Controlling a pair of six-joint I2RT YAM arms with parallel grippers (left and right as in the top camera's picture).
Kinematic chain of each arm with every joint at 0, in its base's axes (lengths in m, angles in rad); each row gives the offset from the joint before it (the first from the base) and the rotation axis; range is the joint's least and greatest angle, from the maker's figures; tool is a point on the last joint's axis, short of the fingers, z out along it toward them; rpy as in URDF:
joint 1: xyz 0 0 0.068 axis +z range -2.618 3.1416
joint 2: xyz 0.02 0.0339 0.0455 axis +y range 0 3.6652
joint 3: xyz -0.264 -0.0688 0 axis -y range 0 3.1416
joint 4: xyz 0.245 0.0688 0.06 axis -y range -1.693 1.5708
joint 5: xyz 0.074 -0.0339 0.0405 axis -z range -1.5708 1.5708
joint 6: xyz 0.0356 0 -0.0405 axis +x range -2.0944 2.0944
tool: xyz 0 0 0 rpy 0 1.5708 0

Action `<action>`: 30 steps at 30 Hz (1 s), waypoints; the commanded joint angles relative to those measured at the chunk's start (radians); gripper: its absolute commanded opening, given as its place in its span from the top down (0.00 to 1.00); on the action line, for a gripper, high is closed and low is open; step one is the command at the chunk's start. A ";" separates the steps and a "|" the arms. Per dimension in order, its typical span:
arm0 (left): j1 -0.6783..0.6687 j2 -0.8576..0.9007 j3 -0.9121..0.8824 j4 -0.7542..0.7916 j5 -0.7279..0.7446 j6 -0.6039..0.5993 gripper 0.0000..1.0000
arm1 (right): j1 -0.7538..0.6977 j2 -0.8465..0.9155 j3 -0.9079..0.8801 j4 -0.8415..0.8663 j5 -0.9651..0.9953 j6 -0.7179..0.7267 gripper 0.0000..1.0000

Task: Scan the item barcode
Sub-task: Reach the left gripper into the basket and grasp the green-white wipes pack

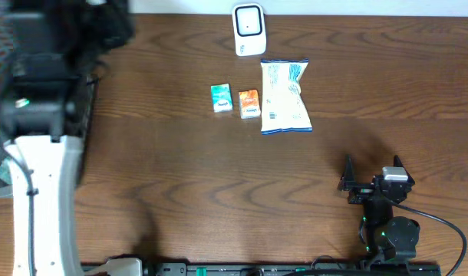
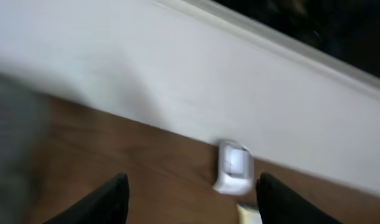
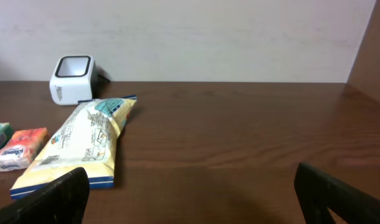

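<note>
Both left jaws and right jaws are seen wide apart and empty. The bag lies untouched ahead-left of the right jaws, with the scanner beyond. A grasp is judged to be needed first.

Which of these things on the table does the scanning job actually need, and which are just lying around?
For the job: white scanner; snack bag, green packet, orange packet (any could be the item to scan).
Just lying about: nothing.
</note>
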 commanded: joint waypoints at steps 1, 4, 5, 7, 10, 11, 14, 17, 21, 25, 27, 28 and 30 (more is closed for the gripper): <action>0.150 -0.006 0.013 -0.039 -0.014 0.010 0.32 | -0.002 -0.006 -0.003 -0.003 0.002 -0.007 0.01; 0.317 0.013 0.003 -0.099 -0.013 0.010 0.30 | -0.002 -0.006 -0.003 -0.003 0.002 -0.007 0.01; 0.349 0.020 -0.003 -0.112 -0.013 0.010 0.30 | -0.002 -0.006 -0.002 -0.003 0.002 -0.007 0.01; 0.413 0.039 -0.018 -0.140 -0.013 0.009 0.29 | -0.002 -0.006 -0.002 -0.003 0.002 -0.007 0.01; 0.481 0.081 -0.026 -0.190 -0.013 0.009 0.28 | -0.002 -0.006 -0.002 -0.003 0.002 -0.007 0.01; 0.498 0.096 -0.026 -0.208 -0.013 0.009 0.28 | -0.002 -0.006 -0.003 -0.003 0.001 -0.007 0.01; 0.544 0.143 -0.026 -0.262 -0.014 0.001 0.28 | -0.002 -0.006 -0.002 -0.003 0.002 -0.007 0.01; 0.573 0.184 -0.026 -0.318 -0.040 -0.003 0.28 | -0.002 -0.006 -0.003 -0.003 0.002 -0.007 0.01; 0.579 0.241 -0.027 -0.459 -0.363 -0.065 0.27 | -0.002 -0.006 -0.003 -0.003 0.002 -0.007 0.01; 0.582 0.323 -0.034 -0.565 -0.571 -0.119 0.23 | -0.002 -0.006 -0.002 -0.003 0.002 -0.007 0.01; 0.583 0.364 -0.042 -0.586 -0.570 -0.120 0.22 | -0.002 -0.006 -0.003 -0.003 0.002 -0.007 0.01; 0.583 0.386 -0.045 -0.593 -0.570 -0.119 0.22 | -0.002 -0.006 -0.002 -0.003 0.002 -0.007 0.01; 0.583 0.423 -0.051 -0.600 -0.570 -0.119 0.20 | -0.002 -0.006 -0.002 -0.003 0.002 -0.007 0.01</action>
